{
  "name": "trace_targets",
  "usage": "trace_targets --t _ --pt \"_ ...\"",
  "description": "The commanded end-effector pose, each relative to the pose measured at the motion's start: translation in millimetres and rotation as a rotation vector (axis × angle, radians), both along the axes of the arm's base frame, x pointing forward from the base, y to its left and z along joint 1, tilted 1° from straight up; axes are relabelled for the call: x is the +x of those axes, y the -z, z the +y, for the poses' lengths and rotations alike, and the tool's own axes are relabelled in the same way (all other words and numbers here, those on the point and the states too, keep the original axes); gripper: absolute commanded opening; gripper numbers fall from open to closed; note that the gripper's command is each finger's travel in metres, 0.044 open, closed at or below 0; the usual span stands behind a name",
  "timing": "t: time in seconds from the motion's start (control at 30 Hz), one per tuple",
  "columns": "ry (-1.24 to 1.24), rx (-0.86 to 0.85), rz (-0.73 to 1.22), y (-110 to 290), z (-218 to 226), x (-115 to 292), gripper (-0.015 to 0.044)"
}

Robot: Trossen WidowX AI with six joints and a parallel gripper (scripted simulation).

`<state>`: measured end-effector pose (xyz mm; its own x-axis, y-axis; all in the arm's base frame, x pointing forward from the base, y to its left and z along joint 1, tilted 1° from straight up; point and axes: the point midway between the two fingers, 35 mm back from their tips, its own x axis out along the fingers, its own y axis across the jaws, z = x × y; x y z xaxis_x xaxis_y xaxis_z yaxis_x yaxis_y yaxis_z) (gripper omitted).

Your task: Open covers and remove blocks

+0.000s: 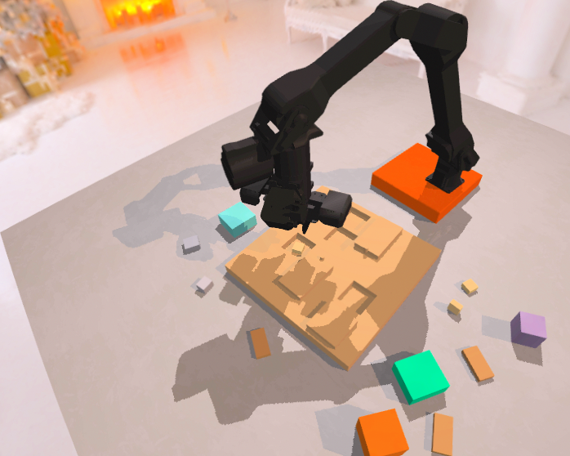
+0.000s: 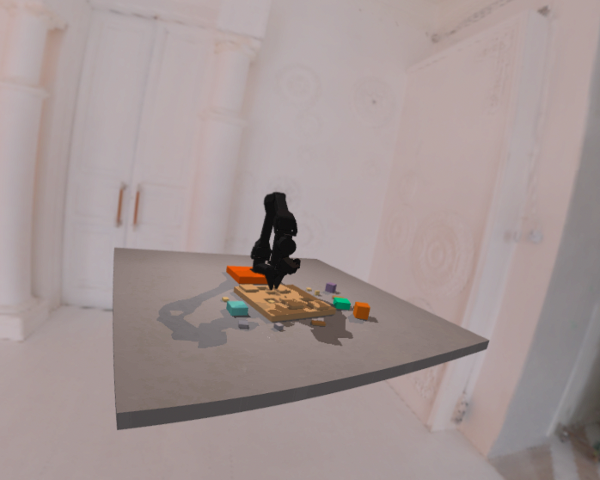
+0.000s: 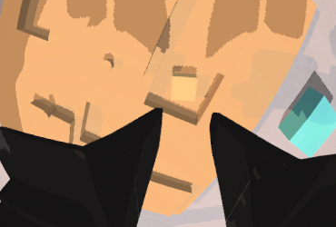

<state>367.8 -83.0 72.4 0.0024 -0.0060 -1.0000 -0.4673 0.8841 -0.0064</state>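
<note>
The tan puzzle board (image 1: 398,265) (image 2: 310,309) (image 3: 254,60) lies on the grey table. A small tan block (image 1: 297,248) (image 3: 182,89) sits in an uncovered well near the board's left corner. My gripper (image 1: 305,226) (image 2: 274,286) (image 3: 186,118) hangs just above that well, pointing down, with the fingers partly apart and nothing between them. The block lies just ahead of the fingertips in the wrist view. Other wells on the board (image 1: 295,280) (image 1: 361,294) show open and empty. A raised square cover (image 1: 378,238) lies further back on the board.
Off the board lie a cyan block (image 1: 237,218) (image 3: 305,120), two small grey cubes (image 1: 190,242) (image 1: 204,283), a green block (image 1: 419,376), an orange block (image 1: 381,432), a purple cube (image 1: 528,328), two small tan cubes (image 1: 469,286) and flat tan pieces (image 1: 260,342) (image 1: 478,363). The arm's orange base (image 1: 407,181) stands behind the board.
</note>
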Motion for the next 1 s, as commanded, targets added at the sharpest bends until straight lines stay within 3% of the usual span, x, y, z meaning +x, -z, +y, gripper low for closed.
trace_targets --t 0.0,0.6,0.97 --pt "-0.02 0.001 -0.006 -14.8 0.5 -0.4 0.0144" --pt "-0.02 0.001 -0.006 20.5 0.0 0.0 0.0144" --pt "-0.02 0.001 -0.006 20.9 0.0 0.0 0.0144"
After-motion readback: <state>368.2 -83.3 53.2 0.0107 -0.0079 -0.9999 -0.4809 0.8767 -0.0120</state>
